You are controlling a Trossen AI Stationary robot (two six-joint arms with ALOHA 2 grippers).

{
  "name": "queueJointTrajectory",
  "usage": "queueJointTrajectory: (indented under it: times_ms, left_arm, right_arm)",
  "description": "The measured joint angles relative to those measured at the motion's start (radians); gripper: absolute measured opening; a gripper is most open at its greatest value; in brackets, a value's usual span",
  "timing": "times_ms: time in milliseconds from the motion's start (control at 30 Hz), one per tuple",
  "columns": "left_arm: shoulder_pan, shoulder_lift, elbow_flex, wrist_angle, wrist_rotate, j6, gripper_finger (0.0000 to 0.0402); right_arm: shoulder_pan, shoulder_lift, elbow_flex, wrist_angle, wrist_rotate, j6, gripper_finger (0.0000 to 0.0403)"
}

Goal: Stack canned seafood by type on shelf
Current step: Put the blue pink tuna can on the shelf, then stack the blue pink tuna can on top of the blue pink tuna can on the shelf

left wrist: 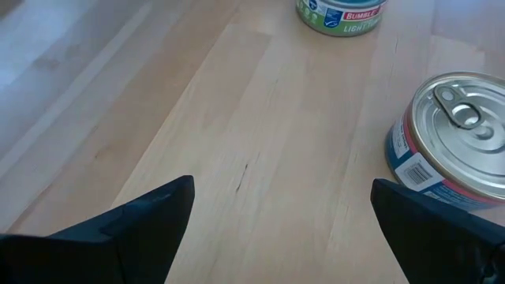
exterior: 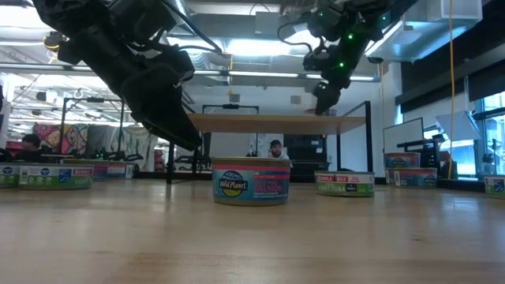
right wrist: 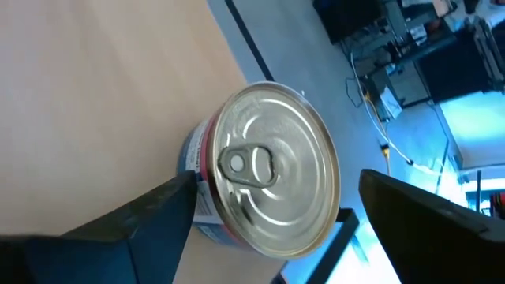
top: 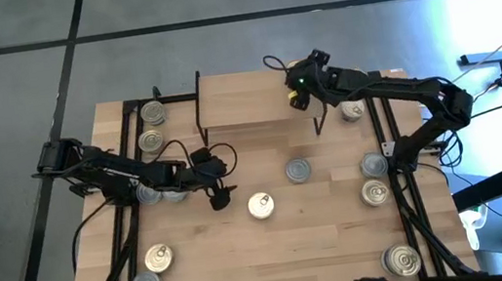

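Note:
The shelf (top: 246,102) is a low light-wood platform on black legs at the table's far side. My right gripper (top: 297,97) hovers open over its right end. Its fingers stand on either side of a silver pull-ring can (right wrist: 264,185) that stands upright on the shelf top near the edge. My left gripper (top: 222,196) is open and low over the table's middle, just left of a pull-ring can (top: 260,205). That can (left wrist: 458,134) stands beside one finger, outside the gap. Several more cans stand about the table. My right gripper has its fingers around the can from above. One finger (right wrist: 158,217) shows right beside the can's labelled side wall (right wrist: 197,181), and I cannot tell whether it touches. The other finger (right wrist: 410,213) is clearly apart from the can.
Cans stand at the left edge (top: 151,140), near left (top: 157,259), centre (top: 298,169), right (top: 374,165) and near right (top: 402,259). A green-labelled can (left wrist: 343,14) stands ahead of the left gripper. Bare tabletop (top: 248,259) lies along the near middle. People sit in the room behind.

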Motion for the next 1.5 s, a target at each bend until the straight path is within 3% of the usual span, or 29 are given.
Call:
queueJointTrajectory:
  times_ms: [200,300,533,767,900,1233,1500]
  left_arm:
    - [0.000,0.000,0.000,0.000,0.000,0.000,0.0381]
    - [0.000,0.000,0.000,0.000,0.000,0.000,0.0381]
    - [-0.019,0.000,0.000,0.005,0.001,0.000,0.0381]
    - [-0.073,0.000,0.000,0.006,0.004,0.000,0.0381]
    - [-0.113,0.002,0.000,0.034,0.004,-0.005,0.0381]
    - [-0.195,0.095,0.000,0.157,0.002,-0.065,0.0382]
    - [-0.258,0.249,0.001,0.310,0.002,-0.091,0.0382]
  right_arm:
    - [-0.026,-0.002,0.000,-0.001,-0.006,-0.004,0.0350]
    - [0.014,-0.030,0.000,-0.008,-0.042,0.002,0.0350]
    - [0.241,-0.158,0.002,-0.154,-0.141,0.109,0.0350]
    - [0.464,-0.196,-0.008,-0.245,-0.392,0.277,0.0350]
    - [0.579,-0.195,-0.098,-0.136,-0.479,0.334,0.0350]
    - [0.736,-0.172,-0.397,0.279,-0.477,0.478,0.0350]
    - [0.777,-0.019,-0.449,0.463,-0.476,0.521,0.0350]
